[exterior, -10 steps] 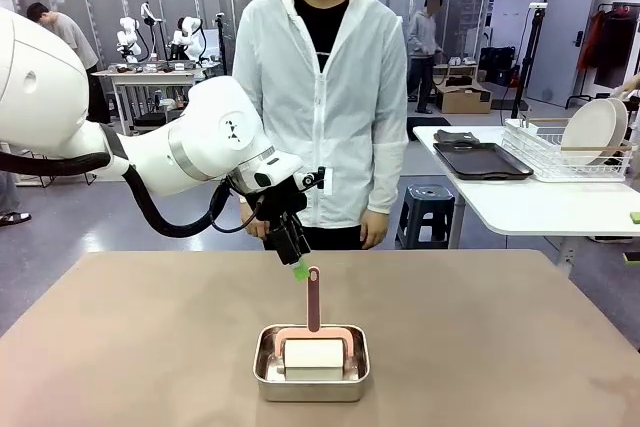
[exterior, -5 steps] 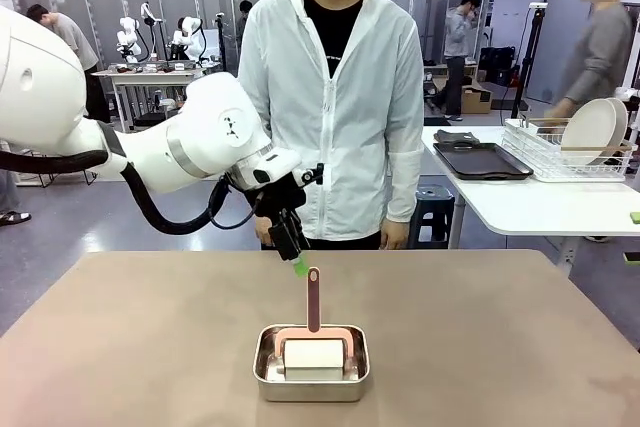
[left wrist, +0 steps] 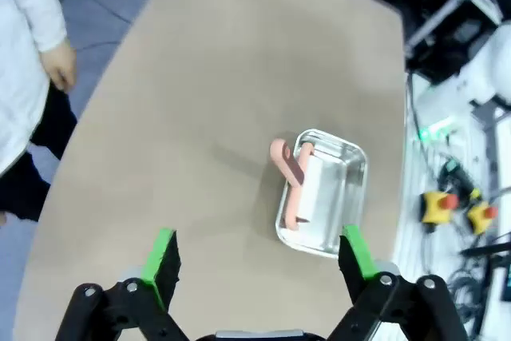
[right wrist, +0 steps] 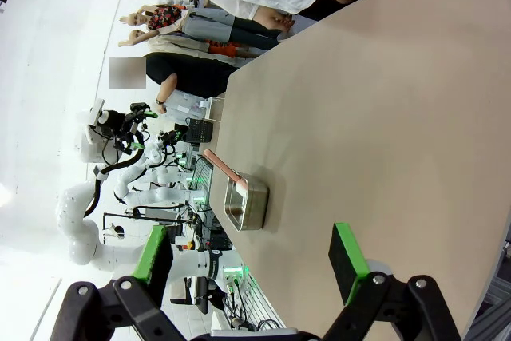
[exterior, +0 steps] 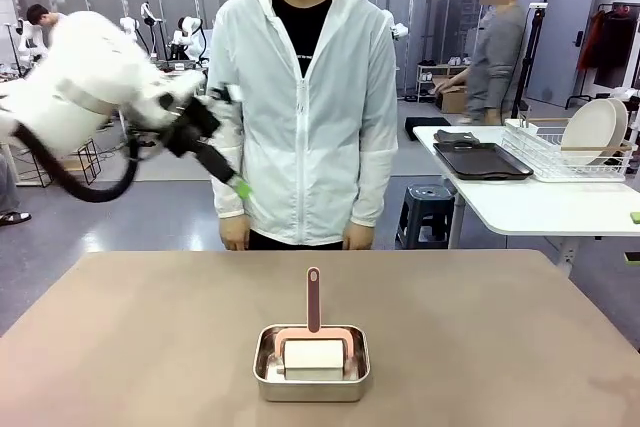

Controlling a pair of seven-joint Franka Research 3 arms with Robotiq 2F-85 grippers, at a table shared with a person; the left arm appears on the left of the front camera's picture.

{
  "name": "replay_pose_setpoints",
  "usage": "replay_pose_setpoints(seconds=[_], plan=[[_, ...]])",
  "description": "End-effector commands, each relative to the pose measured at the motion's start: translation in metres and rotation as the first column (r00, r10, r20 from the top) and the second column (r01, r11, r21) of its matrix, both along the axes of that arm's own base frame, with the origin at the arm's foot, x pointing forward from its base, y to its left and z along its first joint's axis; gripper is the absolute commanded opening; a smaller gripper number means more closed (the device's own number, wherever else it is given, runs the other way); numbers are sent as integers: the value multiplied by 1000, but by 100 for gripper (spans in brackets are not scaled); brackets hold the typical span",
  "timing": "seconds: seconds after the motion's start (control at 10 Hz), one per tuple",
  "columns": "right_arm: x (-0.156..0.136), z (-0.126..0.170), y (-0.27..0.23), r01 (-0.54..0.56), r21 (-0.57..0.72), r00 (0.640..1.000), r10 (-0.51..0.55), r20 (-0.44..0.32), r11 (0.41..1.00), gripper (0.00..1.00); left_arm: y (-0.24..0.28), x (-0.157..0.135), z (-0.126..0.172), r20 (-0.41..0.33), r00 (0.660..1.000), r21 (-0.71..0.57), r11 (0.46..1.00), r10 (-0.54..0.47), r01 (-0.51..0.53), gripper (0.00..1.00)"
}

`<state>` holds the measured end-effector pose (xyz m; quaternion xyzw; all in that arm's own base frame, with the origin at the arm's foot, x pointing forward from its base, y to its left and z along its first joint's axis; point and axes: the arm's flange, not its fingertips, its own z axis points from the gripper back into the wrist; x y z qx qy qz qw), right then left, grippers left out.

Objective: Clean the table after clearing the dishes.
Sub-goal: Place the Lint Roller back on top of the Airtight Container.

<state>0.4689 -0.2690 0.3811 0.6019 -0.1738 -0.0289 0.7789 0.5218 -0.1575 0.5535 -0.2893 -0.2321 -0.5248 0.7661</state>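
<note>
Left hand [exterior: 240,187] spread, empty, high up-left of tin [exterior: 311,363] on table [exterior: 150,347]. Roller [exterior: 313,347] handle upright, pointing up. Left nearer; right hand [right wrist: 251,265] spread too.

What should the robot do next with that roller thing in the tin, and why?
Probably leave the roller be and keep drawing the left gripper away. It hangs open, high at the table's far left, holding nothing. The roller sits in the tin, handle pointing up, and the tabletop looks free of dishes, so withdrawing the arm seems next.
</note>
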Motion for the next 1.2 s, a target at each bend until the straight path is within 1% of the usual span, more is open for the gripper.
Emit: replay_pose_setpoints(seconds=[0.0,0.1,0.2,0.3,0.4,0.5,0.6,0.7,0.8,0.9,1.0,1.1], plan=[[-3,2,3,-8,-3,1000,7,-9,1000,100,75,-8,-8,-133,983,-166,975,126,-148,100],[-3,2,3,-8,-3,1000,7,-9,1000,100,116,-7,-10,-192,965,-244,944,178,-222,100],[-3,2,3,-8,-3,1000,7,-9,1000,100,165,-4,-17,-265,933,-292,902,244,-319,100],[-3,2,3,-8,-3,1000,7,-9,1000,100,206,-1,-29,-336,903,-318,870,268,-376,100],[-3,2,3,-8,-3,1000,7,-9,1000,100,245,-1,-42,-388,867,-334,829,313,-449,100],[-3,2,3,-8,-3,1000,7,-9,1000,100,273,-3,-56,-434,837,-342,799,333,-495,100],[-3,2,3,-8,-3,1000,7,-9,1000,100,301,-8,-71,-494,832,-400,783,253,-476,100],[-3,2,3,-8,-3,1000,7,-9,1000,100,331,-14,-91,-553,802,-389,781,227,-489,100],[-3,2,3,-8,-3,1000,7,-9,1000,100,357,-21,-107,-563,811,-442,772,158,-457,100],[-3,2,3,-8,-3,1000,7,-9,1000,100,374,-28,-120,-583,805,-486,746,110,-455,100],[-3,2,3,-8,-3,1000,7,-9,1000,100,391,-33,-136,-647,749,-446,727,140,-521,100],[-3,2,3,-8,-3,1000,7,-9,1000,100,406,-40,-144,-661,731,-463,674,170,-575,100]])
